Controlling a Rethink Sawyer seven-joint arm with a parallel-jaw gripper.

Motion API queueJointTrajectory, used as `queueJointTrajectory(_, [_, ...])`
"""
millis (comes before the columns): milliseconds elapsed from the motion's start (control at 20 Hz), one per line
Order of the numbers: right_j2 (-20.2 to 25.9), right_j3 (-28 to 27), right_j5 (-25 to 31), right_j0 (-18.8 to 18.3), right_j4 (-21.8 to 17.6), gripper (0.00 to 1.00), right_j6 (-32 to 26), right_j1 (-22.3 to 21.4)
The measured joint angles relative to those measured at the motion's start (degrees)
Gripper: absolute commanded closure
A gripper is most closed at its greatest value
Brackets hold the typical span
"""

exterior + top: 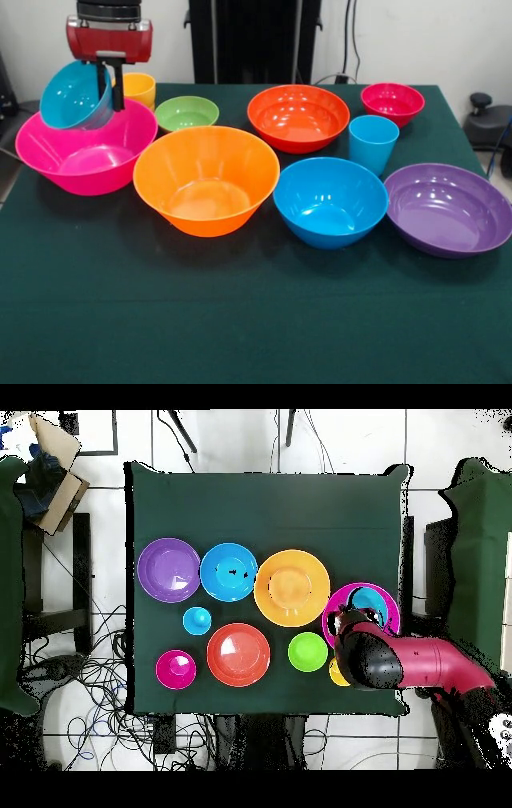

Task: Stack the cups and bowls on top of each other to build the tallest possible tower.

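I see almost nothing built yet. My tool (112, 84) is pinching the rim of the small teal bowl (74, 96), one finger inside and one outside, and the bowl hangs tilted above the big pink bowl (84, 160) at the worktop (240, 320) edge, its lower side close to the pink rim; I cannot tell whether they touch. From overhead the teal bowl (368, 602) sits over the pink bowl (340, 599), with the arm covering much of both. Everything else stands alone and apart: the large orange bowl (206, 180) in the middle, the blue bowl (330, 200) and purple bowl (448, 208) beside it in the front row, the red-orange bowl (298, 118), green bowl (186, 113) and magenta bowl (392, 102) behind, the light blue cup (373, 142) upright between the rows, and the yellow cup (140, 88) half hidden behind the tool. No tower exists so far. I judge this first piece is about to be placed, leaving nine others to stack.
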Motion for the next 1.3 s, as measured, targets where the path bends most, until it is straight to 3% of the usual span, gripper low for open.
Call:
queueJointTrajectory(300, [-4.35, 0.60, -3.03, 4.71, 0.12, 1.00, 2.98, -0.02])
queueJointTrajectory(500, [-4.93, 1.13, -3.88, 6.01, 0.79, 1.00, 4.37, -0.27])
queueJointTrajectory(1000, [-4.99, 3.39, -3.87, 6.42, 6.42, 1.00, 5.01, -4.36])
queueJointTrajectory(1300, [-6.29, 3.80, -3.75, 9.35, 10.04, 1.00, 5.03, -6.60])
